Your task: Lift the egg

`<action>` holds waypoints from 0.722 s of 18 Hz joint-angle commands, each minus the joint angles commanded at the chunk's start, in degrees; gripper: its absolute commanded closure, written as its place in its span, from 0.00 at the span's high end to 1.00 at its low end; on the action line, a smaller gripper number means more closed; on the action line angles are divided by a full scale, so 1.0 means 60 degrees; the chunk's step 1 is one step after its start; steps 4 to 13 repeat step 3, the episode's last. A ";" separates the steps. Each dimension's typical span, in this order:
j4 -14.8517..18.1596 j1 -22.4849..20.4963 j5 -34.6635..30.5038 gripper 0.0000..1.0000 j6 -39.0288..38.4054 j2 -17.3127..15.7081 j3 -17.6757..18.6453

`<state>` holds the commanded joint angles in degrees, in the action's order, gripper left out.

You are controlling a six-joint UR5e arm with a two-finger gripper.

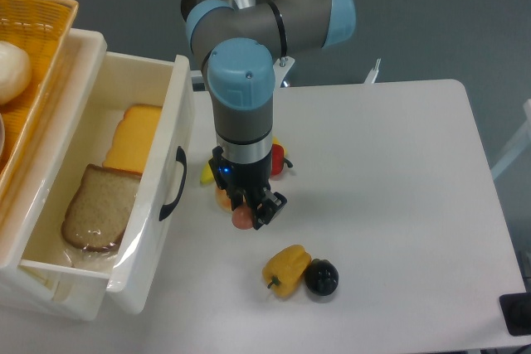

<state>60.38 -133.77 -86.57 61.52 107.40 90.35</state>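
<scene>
One egg gripped between closed jaws of the gripper, well above the white bench. Nearby: one yellow pepper touching one black ball. In the white drawer: one bread slice, one cheese slice.

I see even, bright overhead light, soft shadows under the arm, mild glare on the table; focus is sharp.

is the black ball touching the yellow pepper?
Yes, the black ball sits right against the right side of the yellow pepper near the table's front edge, no gap showing between them.
</scene>
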 joint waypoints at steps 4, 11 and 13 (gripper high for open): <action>0.0000 0.0000 0.0000 0.23 0.0000 0.0000 0.0015; 0.0000 0.0000 0.0000 0.23 0.0000 0.0000 0.0015; 0.0000 0.0000 0.0000 0.23 0.0000 0.0000 0.0015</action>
